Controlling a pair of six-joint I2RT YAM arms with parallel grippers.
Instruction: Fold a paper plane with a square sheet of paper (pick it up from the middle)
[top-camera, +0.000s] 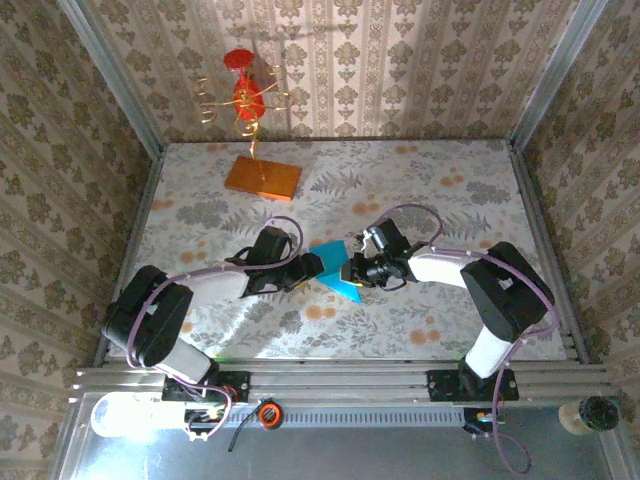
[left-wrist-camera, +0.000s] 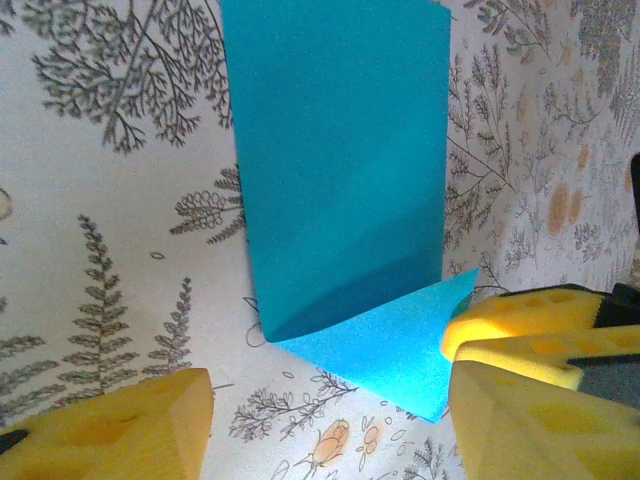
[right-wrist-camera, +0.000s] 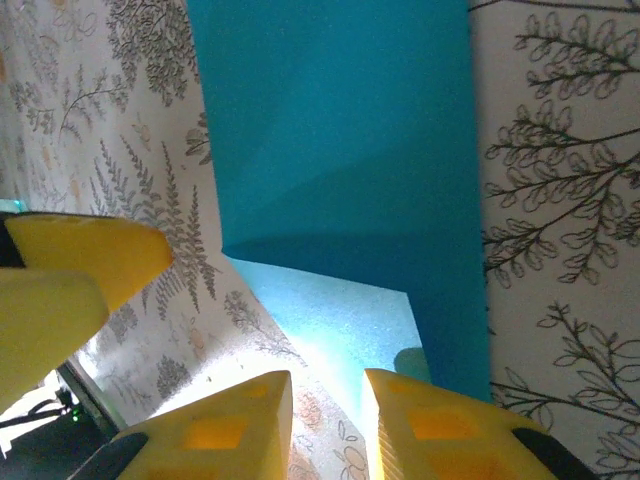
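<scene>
Folded cyan paper sheet (top-camera: 340, 283) lies mid-table; left gripper (left-wrist-camera: 330, 400) gapes wide, right gripper (right-wrist-camera: 328, 385) barely parted, pinching nothing. Orange slab (top-camera: 263, 178) sits well apart, at the back, left of centre.

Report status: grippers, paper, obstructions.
Left gripper open, right gripper slightly open. Thin cyan-blue paper sheet partly folded, on table between them. Orange rectangular slab far back, not blocking.
</scene>
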